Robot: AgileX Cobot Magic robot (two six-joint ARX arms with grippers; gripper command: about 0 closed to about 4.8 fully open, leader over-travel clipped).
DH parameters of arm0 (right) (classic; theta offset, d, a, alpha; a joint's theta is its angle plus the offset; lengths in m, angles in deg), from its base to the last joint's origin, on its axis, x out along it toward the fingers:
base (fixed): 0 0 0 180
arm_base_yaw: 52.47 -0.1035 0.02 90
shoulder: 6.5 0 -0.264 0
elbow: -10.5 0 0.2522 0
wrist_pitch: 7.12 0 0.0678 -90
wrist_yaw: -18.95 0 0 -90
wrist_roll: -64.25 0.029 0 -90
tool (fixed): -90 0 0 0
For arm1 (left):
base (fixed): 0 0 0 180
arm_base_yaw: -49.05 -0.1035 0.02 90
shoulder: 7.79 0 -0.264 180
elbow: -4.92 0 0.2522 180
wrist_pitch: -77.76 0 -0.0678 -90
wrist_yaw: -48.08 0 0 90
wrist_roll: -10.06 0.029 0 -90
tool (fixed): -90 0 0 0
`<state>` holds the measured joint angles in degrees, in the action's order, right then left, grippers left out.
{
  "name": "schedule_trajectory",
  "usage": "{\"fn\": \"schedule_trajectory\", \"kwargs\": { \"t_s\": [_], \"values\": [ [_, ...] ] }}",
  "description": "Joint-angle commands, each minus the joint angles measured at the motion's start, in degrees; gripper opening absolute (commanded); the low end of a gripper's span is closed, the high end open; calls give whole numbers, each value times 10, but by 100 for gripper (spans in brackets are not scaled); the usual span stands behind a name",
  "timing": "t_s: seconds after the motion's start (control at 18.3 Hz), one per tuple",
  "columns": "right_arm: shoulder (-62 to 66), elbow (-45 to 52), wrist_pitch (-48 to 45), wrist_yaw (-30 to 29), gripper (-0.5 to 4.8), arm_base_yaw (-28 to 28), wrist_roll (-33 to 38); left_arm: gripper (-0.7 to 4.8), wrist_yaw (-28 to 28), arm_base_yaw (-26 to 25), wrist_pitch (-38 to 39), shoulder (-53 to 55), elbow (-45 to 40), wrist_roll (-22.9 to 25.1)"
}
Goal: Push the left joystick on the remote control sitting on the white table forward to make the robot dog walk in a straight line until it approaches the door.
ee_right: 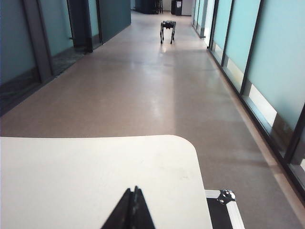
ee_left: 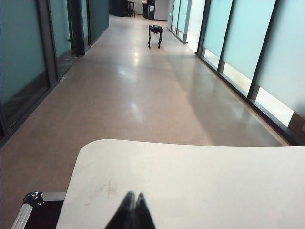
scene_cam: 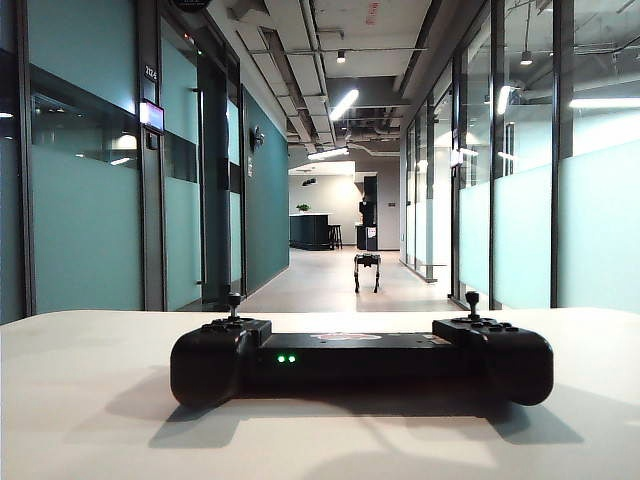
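Plain white surface point(scene_cam: 90, 400) with rounded corners, black remote control point(scene_cam: 360, 358) lying across its middle, green lights lit

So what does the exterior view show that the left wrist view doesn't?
Only the exterior view shows the remote with both joysticks, including the left joystick, and its green lights. Only the left wrist view shows the shut left gripper over the table and a metal-edged case corner beside it. Both show the table, the robot dog down the corridor, and glass walls.
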<state>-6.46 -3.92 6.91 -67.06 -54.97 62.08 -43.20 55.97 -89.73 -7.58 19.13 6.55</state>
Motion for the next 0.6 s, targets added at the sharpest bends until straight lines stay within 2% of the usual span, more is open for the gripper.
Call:
{"fn": "schedule_trajectory", "kwargs": {
  "t_s": [0.05,0.27,0.6],
  "values": [
    [-2,6,-3,-1,-1,-1,0,-5,0,0,-5,0,1,0],
    [-2,6,29,-1,-1,-2,0,-5,0,0,-5,0,1,0],
    [-2,6,29,-1,-1,-2,0,-5,0,0,-5,0,1,0]
  ]
}}
